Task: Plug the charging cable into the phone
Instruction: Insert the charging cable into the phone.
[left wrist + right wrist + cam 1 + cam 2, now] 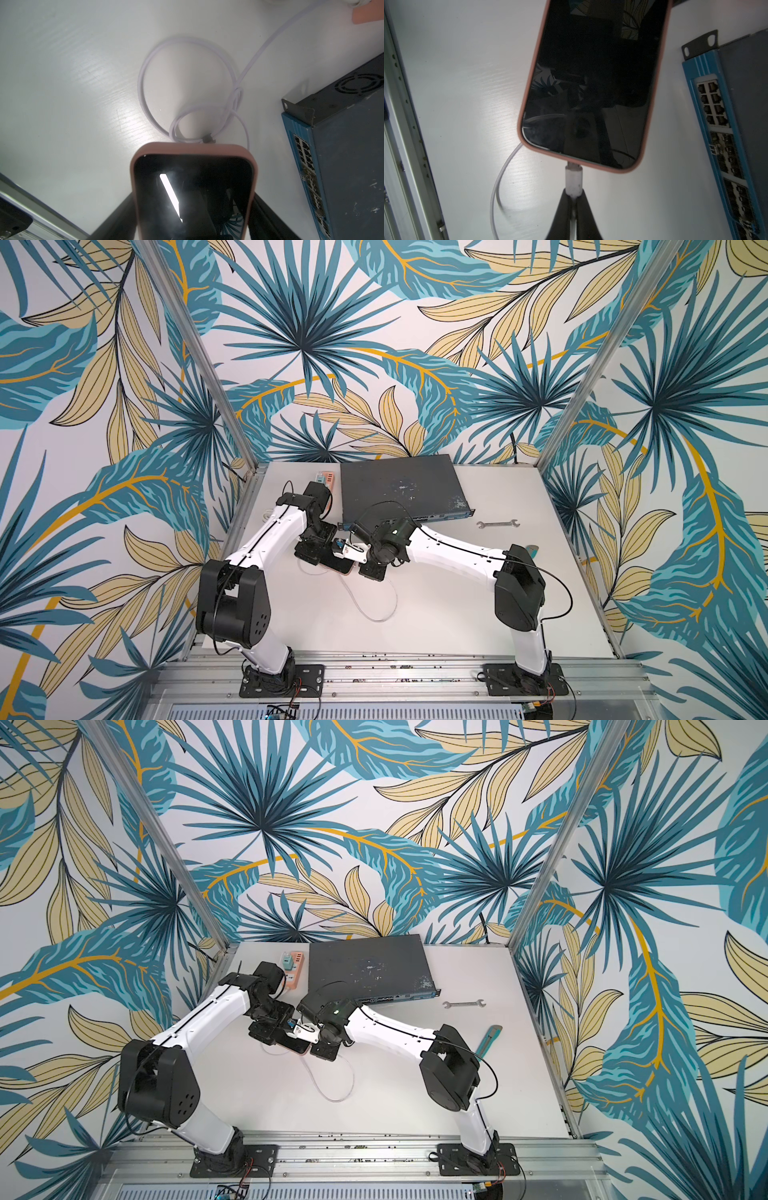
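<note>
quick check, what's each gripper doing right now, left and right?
left gripper: closed on the phone, fingers against its two long sides.
right gripper: closed on the charging cable at its plug, which is at the phone's end port.

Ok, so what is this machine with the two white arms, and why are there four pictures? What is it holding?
It is a robot with two arms, a left arm and a right arm, fixed at the edge of a table. Each ends in a gripper, a pincer with two fingers. Two pictures come from two cameras up high, looking down on everything. The other two come from small cameras on the wrists, looking close along the fingers. On the table lie a grey box, a wrench, a cutter and a pink power strip. The left gripper holds the phone by its sides. The right gripper pinches the plug of the white cable, with its tip at the phone's bottom edge. Whether it is fully in, I cannot tell.
</note>
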